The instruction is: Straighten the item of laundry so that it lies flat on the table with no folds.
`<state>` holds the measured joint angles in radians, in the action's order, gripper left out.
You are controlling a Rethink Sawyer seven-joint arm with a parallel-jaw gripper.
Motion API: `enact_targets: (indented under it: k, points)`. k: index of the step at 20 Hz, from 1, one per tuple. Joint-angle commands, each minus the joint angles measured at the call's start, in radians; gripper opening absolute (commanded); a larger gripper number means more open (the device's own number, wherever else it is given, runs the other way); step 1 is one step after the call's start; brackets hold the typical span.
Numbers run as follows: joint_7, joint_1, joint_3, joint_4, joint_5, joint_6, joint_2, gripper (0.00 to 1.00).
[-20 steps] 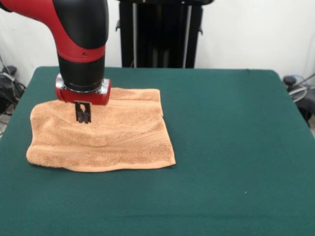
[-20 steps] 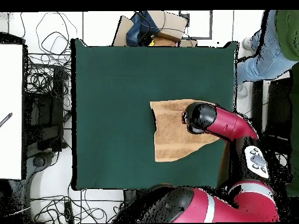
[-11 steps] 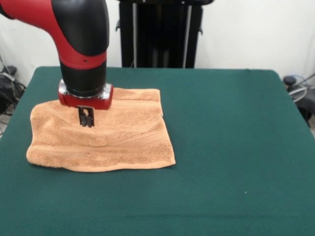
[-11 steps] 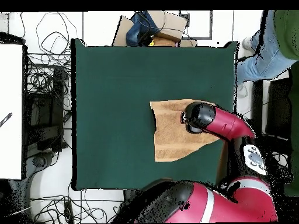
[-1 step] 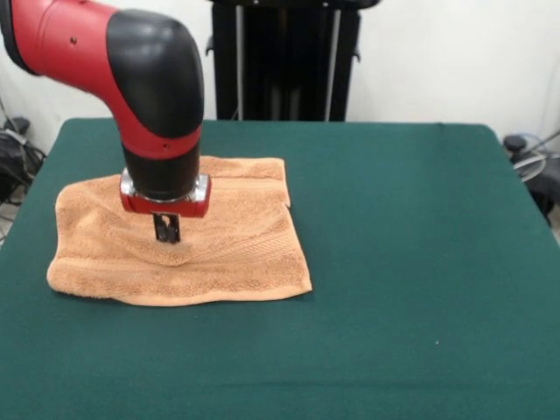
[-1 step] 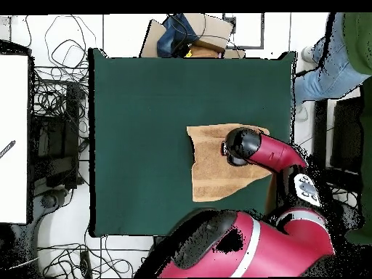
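Fingers (image 5: 167, 234), drawn close together, press down on the towel's (image 5: 236, 254) middle, pinching nothing visible.

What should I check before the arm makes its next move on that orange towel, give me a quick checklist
1. Towel fully on the table: ok.
2. Towel flat, no folds: not ok; it looks doubled, with a thick rounded near edge.
3. Pincer over the towel: ok, above its middle.
4. Pincer gripping cloth: cannot tell; the tips look together, contact unclear.
5. Person at the table's corner, clear of the arm: ok.
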<state>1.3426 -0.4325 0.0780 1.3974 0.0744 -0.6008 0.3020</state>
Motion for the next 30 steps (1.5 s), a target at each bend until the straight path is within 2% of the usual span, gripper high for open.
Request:
enact_targets:
  k: [1,20,30]
  points:
    - [0.225,0.036,-0.031,-0.094,-0.036,0.052,-0.097,0.0]
    - [0.321,0.163,0.026,-0.188,-0.129,-0.038,-0.123,0.0]
    - [0.33,0.192,0.027,-0.145,-0.192,-0.048,-0.1,0.0]
